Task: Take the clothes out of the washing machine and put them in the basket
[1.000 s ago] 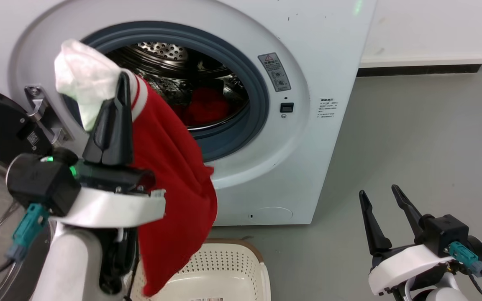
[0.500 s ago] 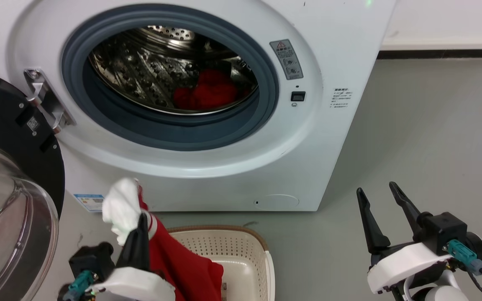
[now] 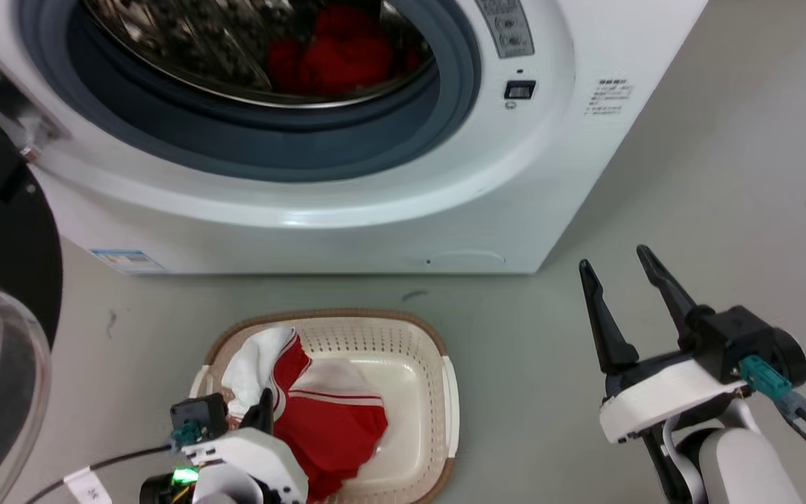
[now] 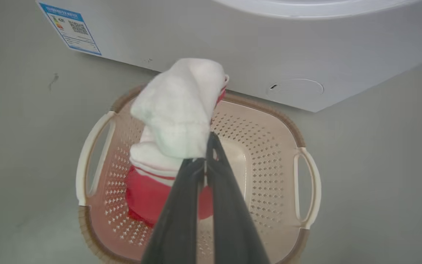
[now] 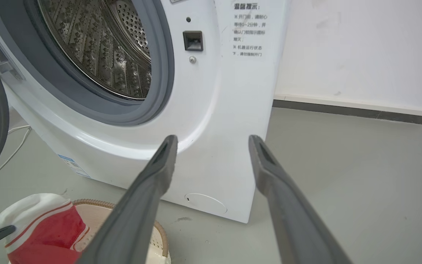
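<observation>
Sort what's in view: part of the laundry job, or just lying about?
Job: washing machine, red clothes inside it, red-and-white garment in the shut left gripper, basket.
Just there: blue energy label, floor scuff, open right gripper.

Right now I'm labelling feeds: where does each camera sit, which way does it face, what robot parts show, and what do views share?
Head view: on the head, facing forward and down at washing machine and basket; left hand lower left, right hand lower right.
Left wrist view: on the left wrist, facing down its shut fingers at the gripped red garment and basket.
Right wrist view: on the right wrist, facing the washing machine past its open fingers.
Shared: all show basket and red garment.
</observation>
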Tool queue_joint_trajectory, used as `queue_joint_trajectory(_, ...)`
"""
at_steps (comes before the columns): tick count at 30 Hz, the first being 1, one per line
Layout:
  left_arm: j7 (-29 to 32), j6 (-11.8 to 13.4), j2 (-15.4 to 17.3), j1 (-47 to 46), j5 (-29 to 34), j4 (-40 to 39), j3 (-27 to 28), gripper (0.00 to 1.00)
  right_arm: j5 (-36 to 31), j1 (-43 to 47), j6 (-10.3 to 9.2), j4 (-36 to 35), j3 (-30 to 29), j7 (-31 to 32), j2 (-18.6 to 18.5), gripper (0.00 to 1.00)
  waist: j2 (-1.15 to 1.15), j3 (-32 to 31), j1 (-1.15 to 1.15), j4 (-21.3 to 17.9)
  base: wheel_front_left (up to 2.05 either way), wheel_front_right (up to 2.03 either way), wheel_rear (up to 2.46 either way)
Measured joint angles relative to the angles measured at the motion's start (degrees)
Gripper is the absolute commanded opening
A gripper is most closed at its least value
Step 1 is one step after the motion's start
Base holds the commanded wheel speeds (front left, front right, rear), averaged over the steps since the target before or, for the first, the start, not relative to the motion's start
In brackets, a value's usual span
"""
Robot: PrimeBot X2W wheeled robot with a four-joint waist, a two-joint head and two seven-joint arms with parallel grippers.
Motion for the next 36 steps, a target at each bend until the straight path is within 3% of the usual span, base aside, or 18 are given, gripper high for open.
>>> queue_joint_trajectory(11,-1.90,-1.26,-0.66,-19.00,-1.38,24.21,0.44,0.00,-0.25,-6.17,0.00,-0.62,1.93,-1.62,0.00,1.00,0.00,13.69,0.01,-2.82,0.00,0.00,0.00)
queue_joint_trajectory(16,-2.00,-1.00,0.33,-23.13,-3.04,29.83,2.14,0.00,0.11,-8.28,0.00,0.02,3.43,-2.85,0.00,1.00,0.00,19.20,0.01,-4.50,0.00,0.00,0.00)
queue_joint_trajectory(23,-2.40,-0.81,1.23,-24.57,-3.99,31.95,3.16,0.00,0.98,-9.77,0.00,1.57,3.99,-4.56,-0.01,1.00,0.00,24.15,0.01,-6.88,0.00,0.00,0.00)
queue_joint_trajectory(25,-2.43,-0.78,1.27,-24.57,-4.00,32.37,3.15,0.31,1.02,-10.10,0.00,2.19,4.05,-4.90,-0.01,1.00,0.00,25.17,0.01,-7.44,0.00,0.00,0.00)
queue_joint_trajectory(26,-2.43,-0.88,1.27,-24.57,-4.02,32.52,3.14,0.58,1.02,-10.34,0.00,2.47,4.08,-5.06,0.00,1.00,0.00,25.48,0.01,-7.66,0.00,0.00,0.00)
queue_joint_trajectory(27,-2.44,-1.02,1.32,-24.58,-4.09,32.60,3.14,1.00,1.02,-10.56,0.00,2.85,4.01,-5.28,-0.01,1.00,0.00,25.60,0.00,-7.79,0.00,0.00,0.00)
queue_joint_trajectory(36,-2.52,-2.37,0.68,-22.03,-3.18,31.62,1.92,1.00,0.91,-10.12,0.00,6.69,3.00,-6.12,0.02,1.00,0.00,19.24,0.00,-6.92,0.00,0.00,0.00)
